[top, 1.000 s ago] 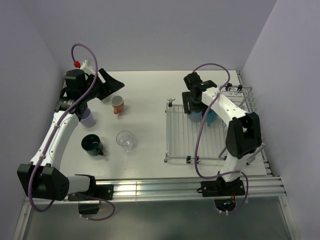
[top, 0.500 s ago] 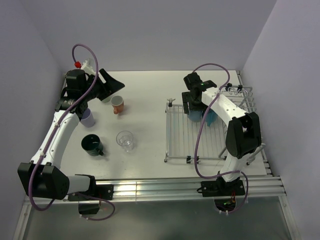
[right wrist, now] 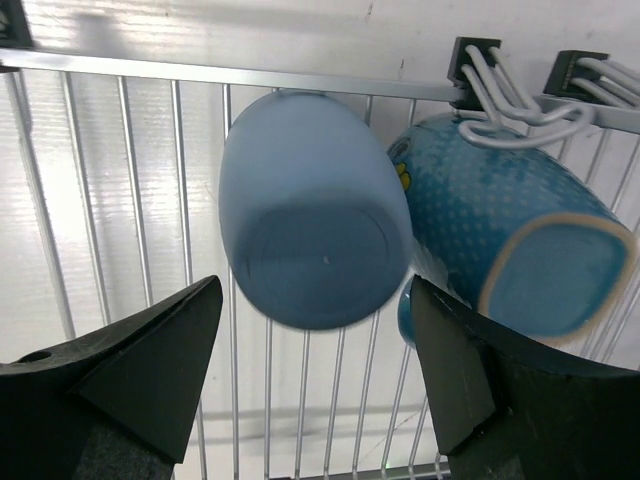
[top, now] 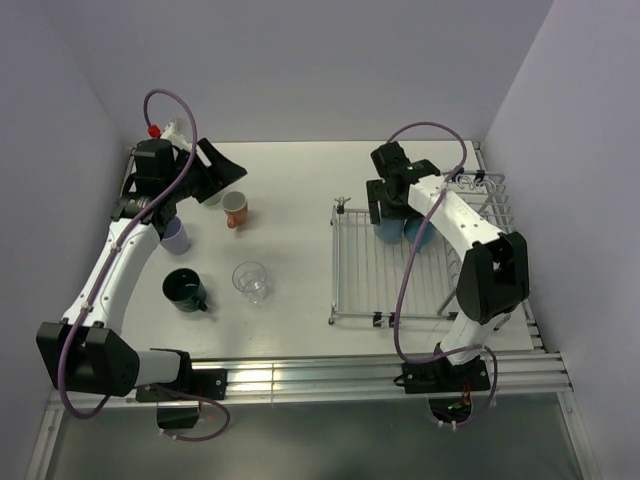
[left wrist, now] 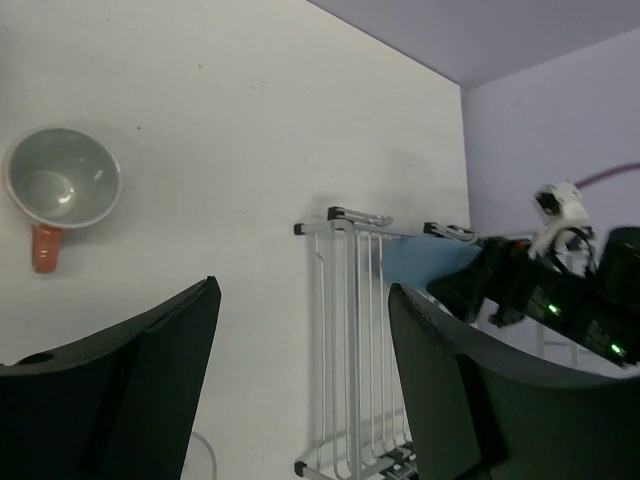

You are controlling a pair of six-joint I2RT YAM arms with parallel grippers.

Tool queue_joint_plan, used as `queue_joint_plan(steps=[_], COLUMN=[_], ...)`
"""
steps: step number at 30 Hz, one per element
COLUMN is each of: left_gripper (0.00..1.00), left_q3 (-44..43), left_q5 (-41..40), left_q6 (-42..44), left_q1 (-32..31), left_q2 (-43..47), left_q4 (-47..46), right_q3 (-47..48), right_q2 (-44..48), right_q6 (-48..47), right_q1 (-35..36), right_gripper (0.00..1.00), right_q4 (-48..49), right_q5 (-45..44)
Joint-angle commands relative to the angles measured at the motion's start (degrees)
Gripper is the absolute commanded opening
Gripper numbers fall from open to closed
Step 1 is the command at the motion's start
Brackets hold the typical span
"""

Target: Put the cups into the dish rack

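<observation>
In the right wrist view a light blue cup [right wrist: 310,210] lies bottom toward me on the silver wire dish rack [right wrist: 130,200], next to a blue dotted mug [right wrist: 500,240]. My right gripper [right wrist: 315,290] is open above the light blue cup, not touching it. From the top, my right gripper [top: 388,220] hovers over the rack's [top: 360,270] far end. My left gripper [top: 215,183] is open and empty, held above the orange mug [top: 236,208]. The lavender mug [top: 177,237], dark green mug [top: 185,290] and clear glass tumbler [top: 250,281] stand on the table's left side.
The orange mug [left wrist: 62,190], grey inside, shows in the left wrist view, with the rack's near corner [left wrist: 350,330] and the right arm [left wrist: 560,290] beyond. The rack's raised wire side [top: 485,195] stands at its far right. Purple walls enclose the table.
My right gripper has risen slightly over the rack, and the light blue cup stays in the rack. The left arm has barely moved.
</observation>
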State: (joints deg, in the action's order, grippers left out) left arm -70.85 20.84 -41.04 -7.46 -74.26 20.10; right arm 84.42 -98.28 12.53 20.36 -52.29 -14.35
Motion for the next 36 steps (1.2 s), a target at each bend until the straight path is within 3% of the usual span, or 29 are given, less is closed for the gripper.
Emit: queue_joint_plan(steps=[1, 17, 26, 36], left_gripper=[0.75, 0.67, 0.54, 0.45], left_q3=[-2.4, -8.2, -12.6, -17.0], left_q5=[-6.0, -28.7, -30.5, -32.0], left_q6=[1.7, 3.6, 3.9, 3.4], left_q1=[0.3, -1.4, -1.5, -1.6], left_q2=[-1.0, -13.8, -23.6, -32.3], left_q4=[2.1, 12.2, 13.4, 14.8], right_q3=[2.9, 4.3, 3.9, 2.3], right_q2=[5.1, 15.1, 16.5, 17.2], right_q6=[0.6, 2.1, 2.5, 2.4], right_q1=[0.5, 10.7, 12.8, 13.0], right_gripper=[0.83, 0.78, 0.77, 0.77], right_q4=[-1.1, 2.2, 3.6, 4.3], right_q5=[-1.7, -1.5, -1.0, -0.7])
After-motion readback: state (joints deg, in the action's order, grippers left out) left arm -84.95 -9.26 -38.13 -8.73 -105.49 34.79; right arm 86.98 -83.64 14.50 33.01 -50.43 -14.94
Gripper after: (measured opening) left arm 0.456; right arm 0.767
